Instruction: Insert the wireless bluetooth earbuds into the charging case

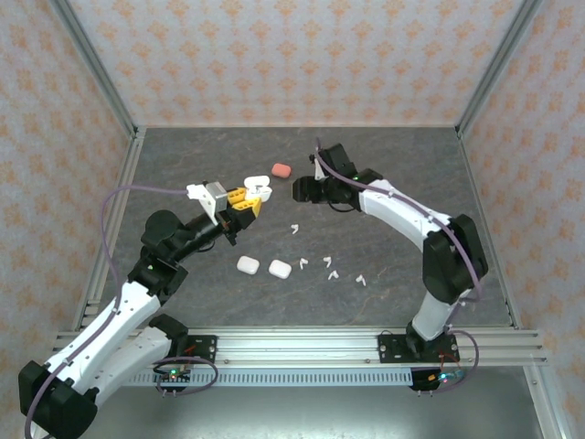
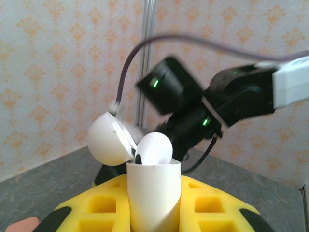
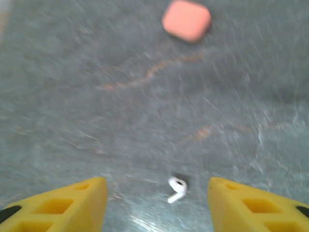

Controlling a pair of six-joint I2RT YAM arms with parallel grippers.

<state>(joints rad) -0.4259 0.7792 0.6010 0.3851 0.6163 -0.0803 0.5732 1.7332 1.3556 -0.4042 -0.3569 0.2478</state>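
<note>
My left gripper [image 1: 249,200] is raised above the table and shut on a white charging case [image 1: 259,188], whose lid stands open. In the left wrist view the case [image 2: 153,186] stands upright between my yellow fingers [image 2: 96,205], lid [image 2: 108,139] tipped back to the left. A white earbud [image 2: 154,148] sits in its mouth. Just right of the case hangs my right gripper [image 1: 295,190]. In its own view the right gripper [image 3: 157,183] is open with nothing held, and a white earbud [image 3: 176,189] lies on the table between the fingers. Several more white earbuds [image 1: 329,269] lie scattered mid-table.
A coral-pink case [image 1: 281,170] lies shut behind the grippers, also seen as the pink case [image 3: 186,20] from the right wrist. Two shut white cases [image 1: 248,265] [image 1: 280,269] lie side by side in front of the left arm. Walls and frame posts ring the table.
</note>
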